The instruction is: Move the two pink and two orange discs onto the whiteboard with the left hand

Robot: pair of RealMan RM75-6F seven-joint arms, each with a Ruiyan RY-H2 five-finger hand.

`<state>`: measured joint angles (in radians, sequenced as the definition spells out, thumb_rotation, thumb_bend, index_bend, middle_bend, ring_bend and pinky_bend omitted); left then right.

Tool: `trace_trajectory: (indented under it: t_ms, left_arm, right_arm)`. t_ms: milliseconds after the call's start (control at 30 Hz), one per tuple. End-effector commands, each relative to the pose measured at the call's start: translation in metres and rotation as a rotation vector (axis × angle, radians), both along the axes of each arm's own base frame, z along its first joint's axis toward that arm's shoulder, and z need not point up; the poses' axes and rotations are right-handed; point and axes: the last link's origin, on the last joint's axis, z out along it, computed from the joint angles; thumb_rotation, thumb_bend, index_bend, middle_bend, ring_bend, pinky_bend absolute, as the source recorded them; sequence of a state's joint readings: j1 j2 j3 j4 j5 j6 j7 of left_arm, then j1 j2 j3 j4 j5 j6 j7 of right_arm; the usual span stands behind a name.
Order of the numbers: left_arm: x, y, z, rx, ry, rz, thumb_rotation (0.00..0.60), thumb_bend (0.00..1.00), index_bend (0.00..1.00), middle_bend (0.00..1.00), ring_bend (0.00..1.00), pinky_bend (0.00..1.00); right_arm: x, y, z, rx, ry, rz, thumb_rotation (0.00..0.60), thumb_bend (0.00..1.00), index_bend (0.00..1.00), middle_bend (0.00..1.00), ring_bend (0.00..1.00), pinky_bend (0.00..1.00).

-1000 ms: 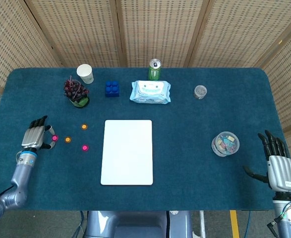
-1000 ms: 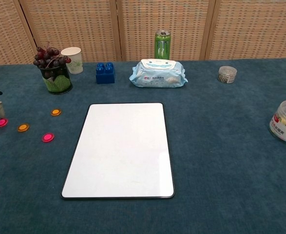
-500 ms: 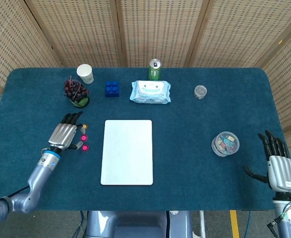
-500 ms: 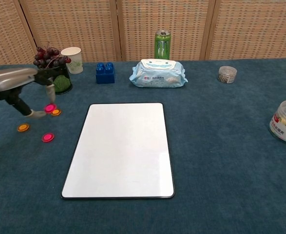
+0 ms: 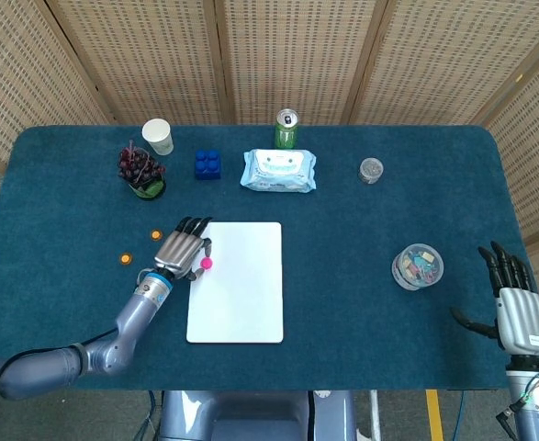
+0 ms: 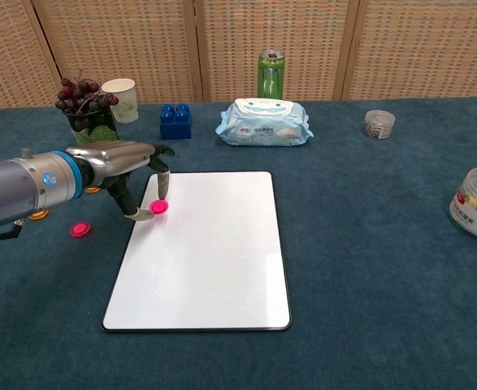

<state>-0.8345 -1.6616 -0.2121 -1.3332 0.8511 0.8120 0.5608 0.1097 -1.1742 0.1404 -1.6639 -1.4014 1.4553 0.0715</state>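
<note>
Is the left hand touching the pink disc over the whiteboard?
Touching: the chest view shows the left hand pinching the pink disc between fingertips.

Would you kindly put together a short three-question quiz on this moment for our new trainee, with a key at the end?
1. True or false: the left hand pinches a pink disc over the left edge of the whiteboard.
2. Multiple choice: where does the other pink disc lie? A) on the whiteboard B) on the table cloth left of the whiteboard C) in the paper cup
3. Fill in: the right hand is ____, holding nothing, near the table's right edge.

Key: 1. true. 2. B. 3. open.
</note>
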Motion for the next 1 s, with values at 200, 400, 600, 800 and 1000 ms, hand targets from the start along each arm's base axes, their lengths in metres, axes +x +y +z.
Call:
trace_trajectory:
  t_ms: [200,400,600,800,1000]
  left_arm:
    - [0.001,-0.002,0.001,0.010,-0.006,0.001,0.600,0.23,0.01,0.00,0.00,0.00]
    - [-0.005,-0.010,0.015,0.013,-0.019,-0.008,0.600,0.24,0.00,0.00,0.00,0.00]
    - [-0.038,-0.030,0.044,0.051,-0.021,-0.004,0.600,0.26,0.17,0.00,0.00,0.00]
    - [-0.075,-0.044,0.056,0.067,-0.033,0.052,0.600,0.31,0.29,0.00,0.00,0.00]
    - [-0.093,-0.048,0.055,0.070,-0.039,0.072,0.600,0.32,0.30,0.00,0.00,0.00]
  right_arm:
    - [0.000,0.000,0.000,0.006,-0.003,0.000,0.600,0.23,0.00,0.00,0.00,0.00]
    - [0.000,0.000,0.000,0.004,-0.001,0.000,0.600,0.23,0.00,0.00,0.00,0.00]
    - [0.000,0.000,0.000,0.007,0.002,0.000,0.600,0.23,0.00,0.00,0.00,0.00]
    - [0.000,0.000,0.000,0.011,0.006,0.002,0.600,0.23,0.00,0.00,0.00,0.00]
    - [0.001,0.001,0.000,0.006,0.006,0.000,0.600,0.23,0.00,0.00,0.00,0.00]
